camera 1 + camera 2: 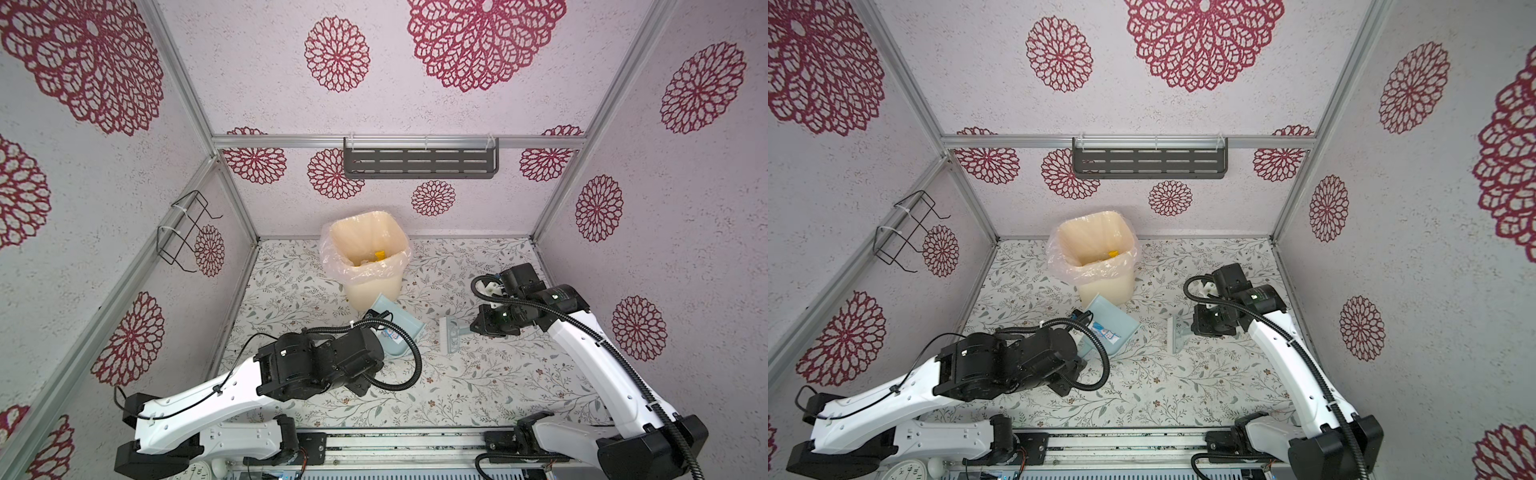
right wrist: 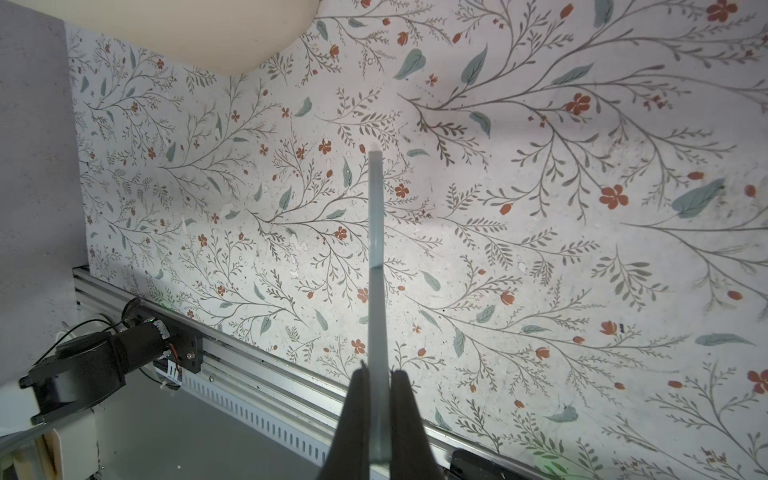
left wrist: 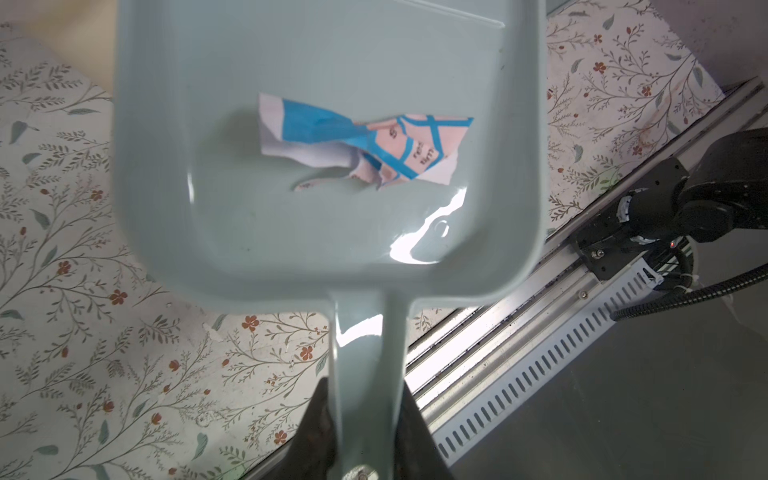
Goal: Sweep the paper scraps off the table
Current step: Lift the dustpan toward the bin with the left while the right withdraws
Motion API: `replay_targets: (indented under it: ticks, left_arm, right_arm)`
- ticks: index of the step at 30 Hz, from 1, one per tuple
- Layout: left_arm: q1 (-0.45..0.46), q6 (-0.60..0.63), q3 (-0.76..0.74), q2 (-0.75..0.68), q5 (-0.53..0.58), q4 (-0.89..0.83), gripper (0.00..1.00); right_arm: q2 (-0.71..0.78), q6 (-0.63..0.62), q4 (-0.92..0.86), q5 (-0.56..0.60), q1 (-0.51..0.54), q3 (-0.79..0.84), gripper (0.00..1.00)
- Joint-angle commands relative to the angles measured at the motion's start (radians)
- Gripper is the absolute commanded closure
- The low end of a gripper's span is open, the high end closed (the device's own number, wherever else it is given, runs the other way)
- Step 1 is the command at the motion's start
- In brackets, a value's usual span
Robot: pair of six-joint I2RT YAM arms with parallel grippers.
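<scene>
In a top view the pan [image 1: 401, 322] is just in front of the bin [image 1: 365, 286] with a printed scrap [image 1: 390, 333] in it. A yellow scrap [image 1: 379, 254] lies inside the bin.

In the left wrist view the left gripper [image 3: 365, 399] clamps the pan's handle, and the printed scrap lies mid-pan ahead of it.

In the right wrist view the right gripper [image 2: 379, 374] pinches the brush [image 2: 376, 216] over the table [image 2: 540, 208].

The bin [image 1: 370, 291] stands far back on the table [image 1: 478, 386]. Just before it is my dustpan [image 1: 405, 318], a paper scrap [image 3: 357, 141] in it; my brush [image 1: 451, 338] hangs to the bin's front right.
</scene>
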State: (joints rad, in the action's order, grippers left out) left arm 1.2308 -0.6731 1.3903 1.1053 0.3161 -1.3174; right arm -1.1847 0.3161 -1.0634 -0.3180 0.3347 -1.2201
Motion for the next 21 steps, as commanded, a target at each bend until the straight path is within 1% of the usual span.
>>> replay_targets:
  ticks: [1, 3, 5, 9, 14, 21]
  left_arm:
    - [-0.037, -0.009, 0.092, -0.011, 0.052, -0.108, 1.00]
    - [-0.082, 0.014, 0.143, -0.013, 0.043, -0.136, 1.00]
    - [-0.146, 0.044, 0.195, -0.015, 0.032, -0.167, 1.00]
    - [-0.292, 0.144, 0.302, 0.002, -0.012, -0.218, 1.00]
    - [-0.482, 0.287, 0.436, 0.068, -0.095, -0.281, 1.00]
    - [-0.687, 0.454, 0.554, 0.192, -0.178, -0.327, 1.00]
  right_arm:
    - [0.031, 0.011, 0.039, -0.043, -0.014, 0.005, 1.00]
    - [0.032, 0.011, 0.046, -0.053, -0.020, 0.010, 1.00]
    - [0.036, 0.011, 0.053, -0.058, -0.022, 0.015, 1.00]
    - [0.042, 0.009, 0.059, -0.063, -0.031, 0.020, 1.00]
    - [0.058, 0.010, 0.061, -0.070, -0.040, 0.030, 1.00]
    - [0.073, 0.014, 0.075, -0.083, -0.053, 0.050, 1.00]
